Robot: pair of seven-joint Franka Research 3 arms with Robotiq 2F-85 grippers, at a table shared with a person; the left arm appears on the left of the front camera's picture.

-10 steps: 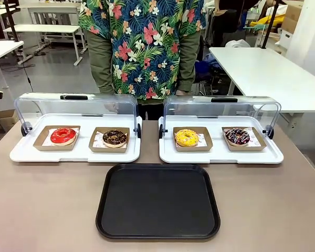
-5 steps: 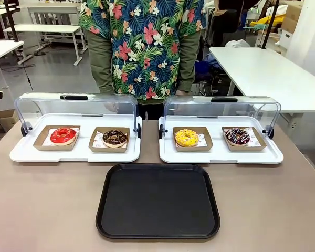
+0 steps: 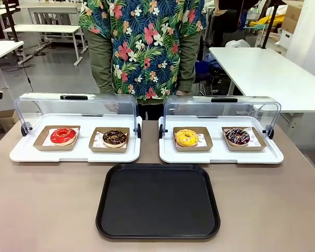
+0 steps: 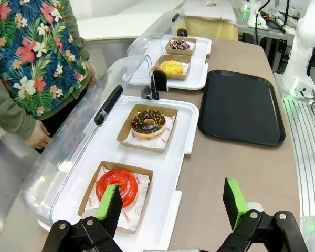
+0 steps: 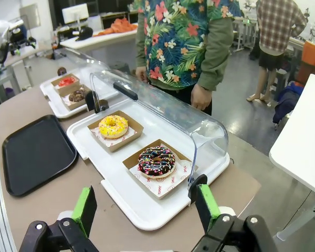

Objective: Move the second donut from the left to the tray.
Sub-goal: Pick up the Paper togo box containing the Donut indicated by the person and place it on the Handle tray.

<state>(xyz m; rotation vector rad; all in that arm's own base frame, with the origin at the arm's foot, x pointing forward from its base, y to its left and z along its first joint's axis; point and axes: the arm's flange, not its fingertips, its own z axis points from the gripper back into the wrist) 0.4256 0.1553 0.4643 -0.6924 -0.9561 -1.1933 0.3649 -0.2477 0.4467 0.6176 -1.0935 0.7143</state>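
Left gripper (image 4: 172,195): fingers spread wide apart, off to the left, beyond the left display tray's (image 3: 21,155) outer end. Under its raised clear lid (image 3: 76,105), this tray holds two cardboard boxes: the red-glazed donut (image 3: 63,135), then the second donut from the left (image 3: 114,137), seated in its box (image 3: 97,147). The black tray (image 3: 157,202) lies nearer, centred. The right display tray (image 3: 220,157) holds the yellow donut (image 3: 186,137) and the sprinkled dark donut (image 3: 237,136), each boxed. Right gripper (image 5: 146,201): fingers spread wide apart.
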